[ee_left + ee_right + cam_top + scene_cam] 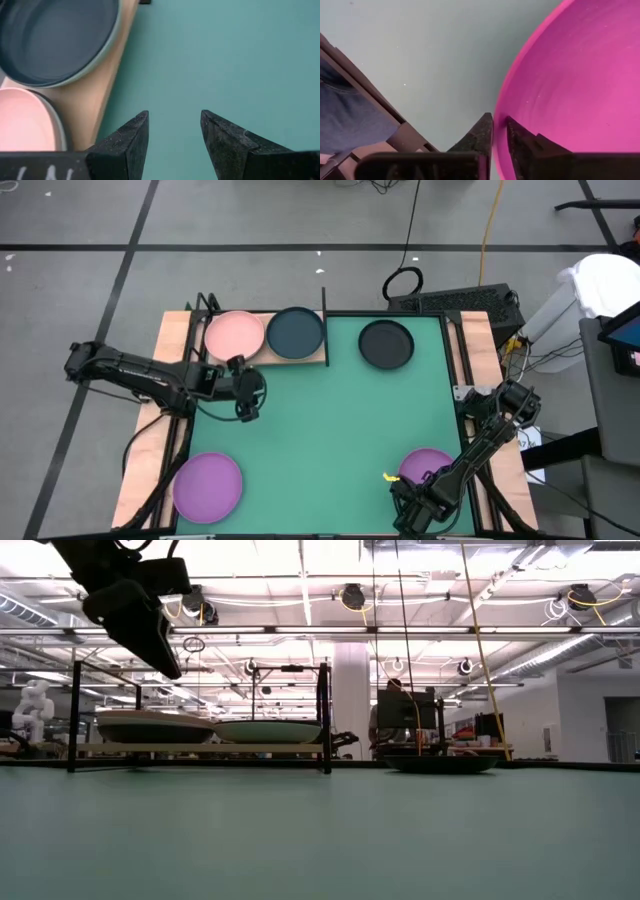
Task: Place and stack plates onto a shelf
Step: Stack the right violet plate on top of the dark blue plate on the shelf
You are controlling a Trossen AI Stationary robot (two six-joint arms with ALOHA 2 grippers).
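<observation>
Right wrist view: right claw [499,131] pinching thin rim of smooth round purple plate [580,85].

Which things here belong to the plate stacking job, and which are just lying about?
Job: pink plate and dark plate on the shelf; black plate; purple plate; second purple plate, rim pinched by right gripper; left gripper, open.

Lying about: cables, floor beyond table.

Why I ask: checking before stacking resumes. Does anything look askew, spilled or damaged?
Nothing stands out. The plates on the shelf sit level, and the right gripper pinches the purple plate rim cleanly. Left gripper hangs open over the mat.
</observation>
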